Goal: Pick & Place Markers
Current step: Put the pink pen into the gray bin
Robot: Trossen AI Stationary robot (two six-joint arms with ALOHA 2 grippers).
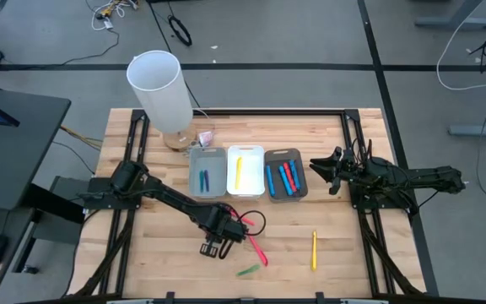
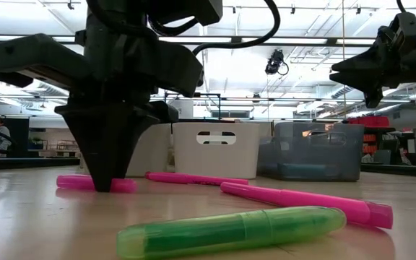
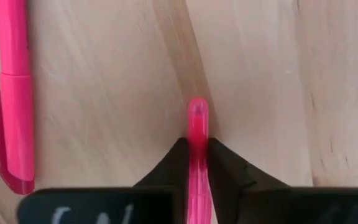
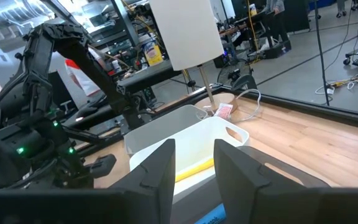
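Wooden table — green marker (beside pink marker) near bins

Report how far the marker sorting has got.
Done: markers already lie in the three bins, blue-green, yellow, and red with blue. In hand: the left gripper is shut on a pink marker on the table. Left: two more pink markers, a green one and a yellow one. The right gripper waits, empty, beside the bins.

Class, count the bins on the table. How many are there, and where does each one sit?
3, side by side in a row at the table's far middle: a grey bin on the left, a white bin in the centre, a dark bin on the right. None looks hidden.
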